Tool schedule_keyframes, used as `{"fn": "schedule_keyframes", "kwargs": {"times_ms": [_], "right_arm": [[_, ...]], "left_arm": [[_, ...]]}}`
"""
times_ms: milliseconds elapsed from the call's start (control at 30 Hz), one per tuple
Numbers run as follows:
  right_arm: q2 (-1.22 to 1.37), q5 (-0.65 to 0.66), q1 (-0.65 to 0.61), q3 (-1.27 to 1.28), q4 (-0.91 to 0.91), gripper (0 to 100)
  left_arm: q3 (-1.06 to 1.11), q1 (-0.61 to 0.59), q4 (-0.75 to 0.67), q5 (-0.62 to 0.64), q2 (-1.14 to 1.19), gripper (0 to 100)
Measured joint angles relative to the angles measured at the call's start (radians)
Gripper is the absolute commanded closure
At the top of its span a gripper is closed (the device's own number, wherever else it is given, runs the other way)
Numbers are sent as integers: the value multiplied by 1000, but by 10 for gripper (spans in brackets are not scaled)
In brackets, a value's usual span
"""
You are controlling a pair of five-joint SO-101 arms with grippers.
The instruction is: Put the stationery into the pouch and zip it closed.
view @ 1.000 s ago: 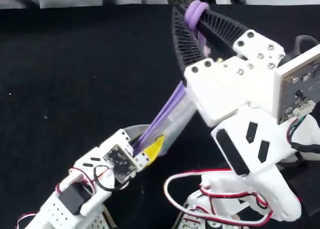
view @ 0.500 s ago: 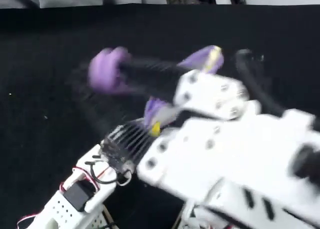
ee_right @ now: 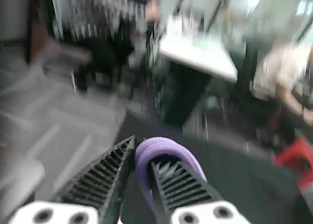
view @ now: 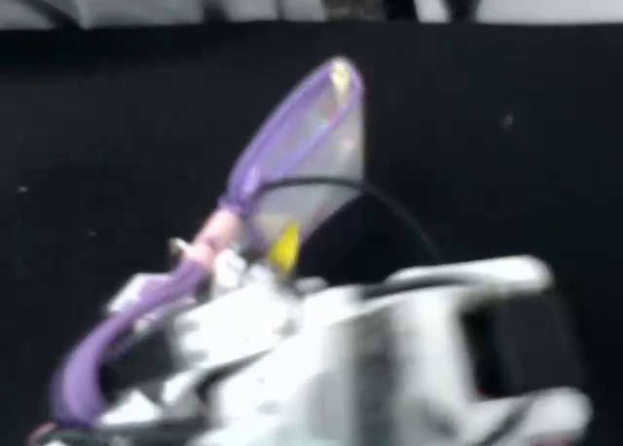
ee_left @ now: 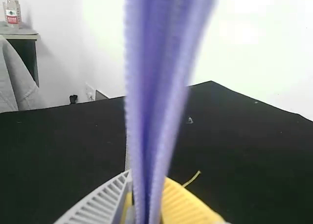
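Pouch (view: 307, 144) held tilted up above the black table (view: 506, 193). Left claw (ee_left: 133, 200) is clamped on its lower end by the yellow tab (ee_left: 183, 207). Right claw (ee_right: 143, 159) is pinched narrow on the purple loop (ee_right: 171, 153).

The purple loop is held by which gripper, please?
The right gripper: its black jaws clamp the loop; the left gripper pinches the pouch edge.

The left hand (ee_left: 142, 209) clamps the pouch (ee_left: 161, 87) edge, and the right hand (ee_right: 143, 158) pinches its strap (ee_right: 168, 151).
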Motion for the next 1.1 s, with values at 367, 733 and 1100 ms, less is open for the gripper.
{"fn": "schedule_keyframes", "kwargs": {"times_ms": [367, 733, 1100], "right_arm": [[117, 71, 8, 236, 5, 988], [153, 216, 54, 514, -152, 988], [178, 215, 364, 384, -273, 988]], "left_arm": [[0, -9, -8, 12, 2, 971], [0, -51, -38, 15, 2, 971], [0, -58, -40, 15, 2, 971]]}}
